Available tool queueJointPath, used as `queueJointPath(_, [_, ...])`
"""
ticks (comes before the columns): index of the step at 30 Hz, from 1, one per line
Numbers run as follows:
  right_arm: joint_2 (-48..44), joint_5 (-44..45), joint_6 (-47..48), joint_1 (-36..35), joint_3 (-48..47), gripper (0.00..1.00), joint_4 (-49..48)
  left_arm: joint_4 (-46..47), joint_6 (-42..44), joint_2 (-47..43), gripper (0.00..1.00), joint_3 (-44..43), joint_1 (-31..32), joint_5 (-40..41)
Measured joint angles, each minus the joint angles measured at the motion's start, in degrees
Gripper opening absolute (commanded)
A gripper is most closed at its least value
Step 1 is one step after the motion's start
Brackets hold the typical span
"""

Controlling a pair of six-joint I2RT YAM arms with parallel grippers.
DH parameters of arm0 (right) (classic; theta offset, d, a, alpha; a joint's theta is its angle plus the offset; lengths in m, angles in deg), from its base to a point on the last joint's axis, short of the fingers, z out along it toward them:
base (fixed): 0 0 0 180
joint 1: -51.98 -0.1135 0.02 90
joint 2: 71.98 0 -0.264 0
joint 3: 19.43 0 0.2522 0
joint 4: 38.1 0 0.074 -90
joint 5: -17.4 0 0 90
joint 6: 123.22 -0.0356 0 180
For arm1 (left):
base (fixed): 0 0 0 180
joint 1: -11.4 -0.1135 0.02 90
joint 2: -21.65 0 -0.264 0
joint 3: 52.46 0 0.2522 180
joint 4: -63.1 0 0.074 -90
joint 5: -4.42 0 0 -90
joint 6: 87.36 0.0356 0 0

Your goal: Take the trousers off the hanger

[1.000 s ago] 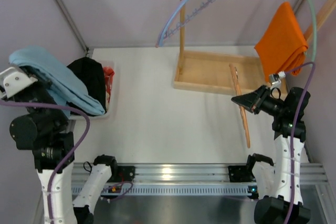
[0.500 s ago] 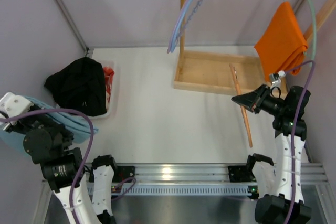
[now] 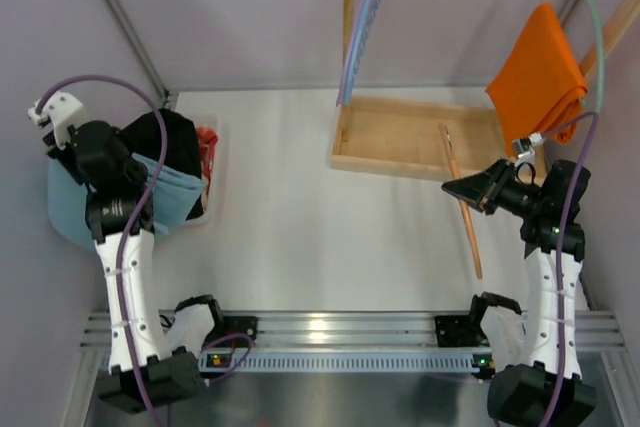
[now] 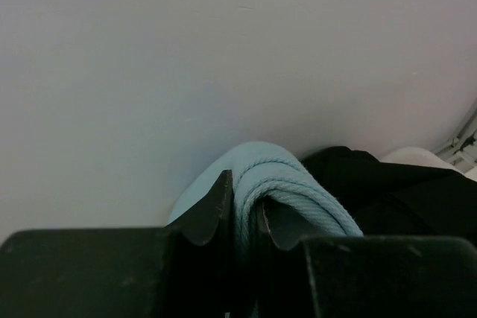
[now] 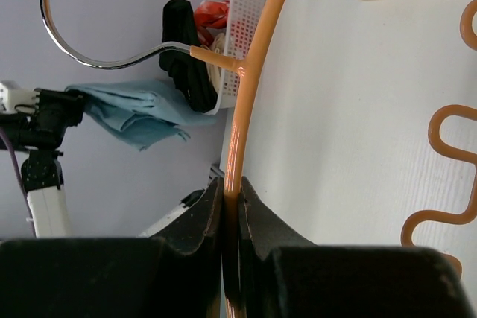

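Observation:
The light blue trousers (image 3: 70, 215) hang off the hanger, bunched in my left gripper (image 3: 95, 162) by the left wall, beside the basket. In the left wrist view the left gripper (image 4: 242, 206) is shut on a fold of the trousers (image 4: 298, 184). My right gripper (image 3: 452, 187) is shut on the thin orange hanger (image 3: 464, 222), which is held bare above the table's right side. In the right wrist view the right gripper (image 5: 231, 188) pinches the hanger's rod (image 5: 250, 72), and the chrome hook (image 5: 97, 61) points away. The trousers (image 5: 134, 109) show far off there.
A white basket (image 3: 208, 187) with a black cloth heap (image 3: 175, 142) and something red stands at the left. A wooden rack base (image 3: 420, 137) is at the back right. A bright orange garment (image 3: 535, 77) hangs on a mint-green hanger. Blue and purple hangers (image 3: 360, 27) hang from the rail.
My left arm has swung about with the trousers, moving to the front and slightly right and ending lower beside the basket. The blue hangers have swung on the rail. The right gripper has barely moved.

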Motion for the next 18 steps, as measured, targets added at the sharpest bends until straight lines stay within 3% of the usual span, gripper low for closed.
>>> queueJointPath(18, [1.2,1.0,2.2,0.0,-1.7,0.00,2.5,16.5,-6.3,32.2,0.00,-6.8,0.0,-10.8])
